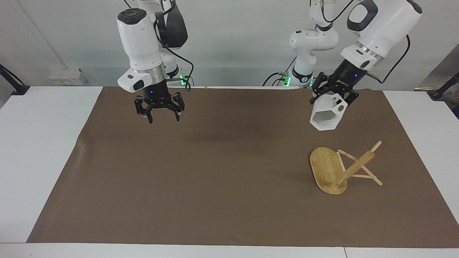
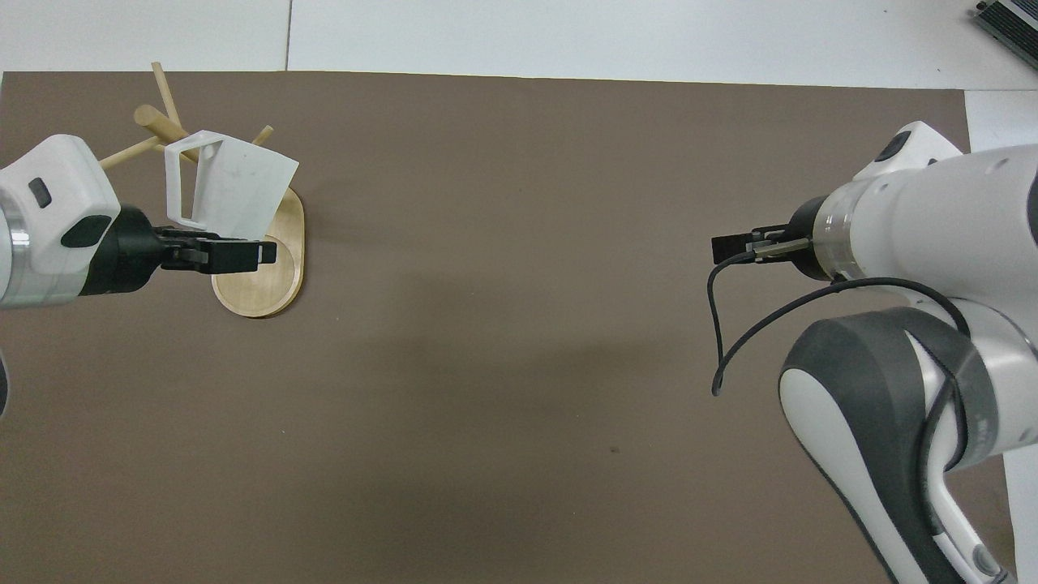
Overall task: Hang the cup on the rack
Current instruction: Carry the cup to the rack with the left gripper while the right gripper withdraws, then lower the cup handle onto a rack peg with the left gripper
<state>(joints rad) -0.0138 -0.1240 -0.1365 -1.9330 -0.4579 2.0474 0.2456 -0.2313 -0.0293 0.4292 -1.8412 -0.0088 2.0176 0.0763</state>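
Cup in left gripper, above rack

cup looks like matte white plastic, rack is light smooth wood, brown mat totally matte

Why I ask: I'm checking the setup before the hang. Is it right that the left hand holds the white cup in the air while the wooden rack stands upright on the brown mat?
Yes. The left hand does hold the cup in the air, and the rack is upright on the mat, its base flat and post standing. The facing view shows it.
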